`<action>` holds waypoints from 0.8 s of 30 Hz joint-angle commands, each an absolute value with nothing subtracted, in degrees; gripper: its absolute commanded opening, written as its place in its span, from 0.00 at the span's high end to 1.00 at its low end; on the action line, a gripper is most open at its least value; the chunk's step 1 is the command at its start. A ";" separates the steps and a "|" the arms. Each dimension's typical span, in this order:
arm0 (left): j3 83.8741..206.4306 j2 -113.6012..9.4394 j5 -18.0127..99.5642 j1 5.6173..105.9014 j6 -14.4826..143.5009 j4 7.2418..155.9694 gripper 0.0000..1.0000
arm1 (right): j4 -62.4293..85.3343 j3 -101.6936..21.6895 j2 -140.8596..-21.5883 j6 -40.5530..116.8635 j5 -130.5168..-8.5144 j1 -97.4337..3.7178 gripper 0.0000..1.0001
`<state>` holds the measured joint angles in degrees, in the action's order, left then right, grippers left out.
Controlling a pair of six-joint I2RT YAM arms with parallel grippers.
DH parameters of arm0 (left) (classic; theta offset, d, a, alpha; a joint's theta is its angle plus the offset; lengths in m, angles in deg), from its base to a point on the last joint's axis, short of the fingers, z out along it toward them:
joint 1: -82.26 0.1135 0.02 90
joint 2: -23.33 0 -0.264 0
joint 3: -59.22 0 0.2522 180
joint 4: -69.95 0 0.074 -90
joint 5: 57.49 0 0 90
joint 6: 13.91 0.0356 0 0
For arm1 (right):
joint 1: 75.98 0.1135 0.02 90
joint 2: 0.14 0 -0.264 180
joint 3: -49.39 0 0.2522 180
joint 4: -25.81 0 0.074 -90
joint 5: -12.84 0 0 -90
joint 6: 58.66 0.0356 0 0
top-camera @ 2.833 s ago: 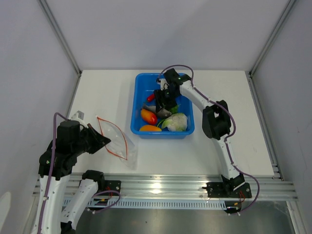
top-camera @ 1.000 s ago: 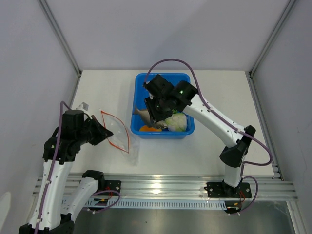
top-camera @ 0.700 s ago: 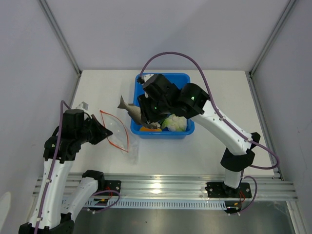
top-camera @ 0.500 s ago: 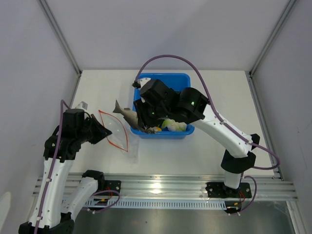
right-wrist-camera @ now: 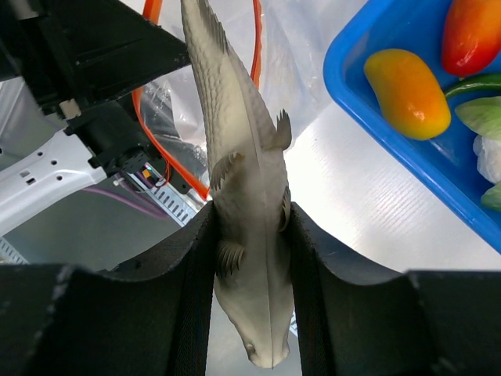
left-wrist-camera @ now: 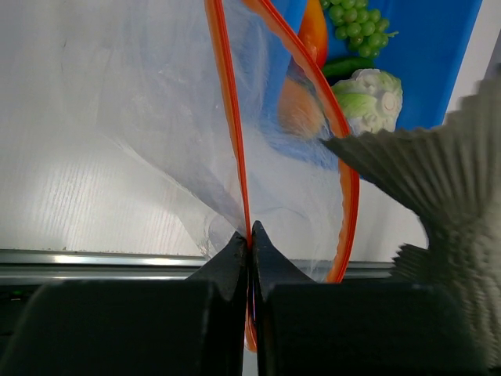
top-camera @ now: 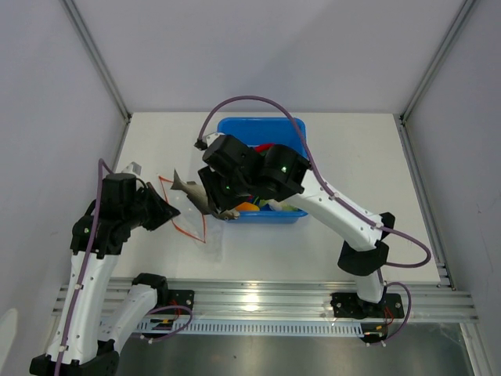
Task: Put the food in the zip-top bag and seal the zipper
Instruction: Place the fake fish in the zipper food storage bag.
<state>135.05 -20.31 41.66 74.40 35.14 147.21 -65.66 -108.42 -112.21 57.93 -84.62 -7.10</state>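
A grey fish (top-camera: 190, 193) is clamped head-down in my right gripper (right-wrist-camera: 250, 215), its tail pointing at the mouth of the zip-top bag (top-camera: 193, 222). The clear bag hangs open left of the blue bin (top-camera: 235, 128). My left gripper (left-wrist-camera: 250, 235) is shut on one side of the orange-red zipper (left-wrist-camera: 235, 141); the other side bows outward. In the left wrist view the fish tail (left-wrist-camera: 423, 180) sits just right of that mouth. More food lies in the bin: a yellow-orange piece (right-wrist-camera: 405, 90), a red-orange piece (right-wrist-camera: 473, 31), cauliflower (left-wrist-camera: 372, 98) and green grapes (left-wrist-camera: 356, 23).
The right arm reaches over the bin's left front corner and hides much of what lies in it. The aluminium rail (top-camera: 258, 298) runs along the table's near edge, on this side of the bag. Grey walls stand on both sides.
My right gripper has lifted the fish out of the bin and carried it left to the bag's mouth. The left gripper has kept its hold on the zipper edge.
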 commanded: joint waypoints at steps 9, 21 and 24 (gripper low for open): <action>136.53 -20.27 42.36 74.61 34.52 145.94 0.99 | -72.86 -112.82 -115.98 58.59 -82.26 -6.90 1.00; 136.62 -20.27 43.50 74.61 33.38 145.85 1.00 | -74.00 -114.84 -121.17 58.76 -81.72 -9.54 1.00; 137.32 -20.44 43.85 74.52 32.85 146.11 0.99 | -74.17 -114.66 -122.04 58.76 -82.52 -10.24 1.00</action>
